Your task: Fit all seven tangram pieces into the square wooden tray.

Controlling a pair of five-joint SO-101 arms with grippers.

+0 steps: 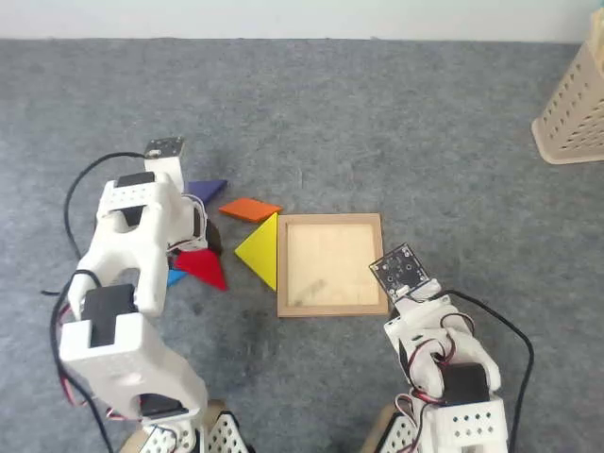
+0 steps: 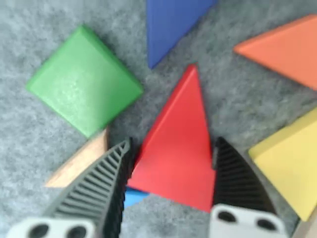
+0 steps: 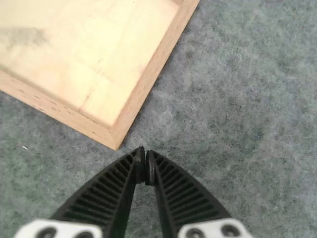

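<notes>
My left gripper [image 2: 169,148] is down over the red triangle [image 2: 176,148], one finger against each slanted edge, shut on it. The red triangle [image 1: 203,267] overlaps a light blue piece [image 2: 133,196]. Around it lie a green square [image 2: 84,87], a dark blue triangle [image 2: 171,25], an orange piece [image 2: 282,47], a yellow triangle [image 2: 292,158] and a tan piece [image 2: 79,161]. The yellow triangle [image 1: 262,247] touches the left side of the square wooden tray [image 1: 330,219], which holds no pieces. My right gripper [image 3: 146,166] is shut on nothing, just off the tray's corner [image 3: 119,134].
A cream perforated container [image 1: 576,104] stands at the far right back. Grey carpet covers the table. The left arm's black cable [image 1: 80,189] loops out to the left, and the right arm's cable [image 1: 510,330] curves to the right.
</notes>
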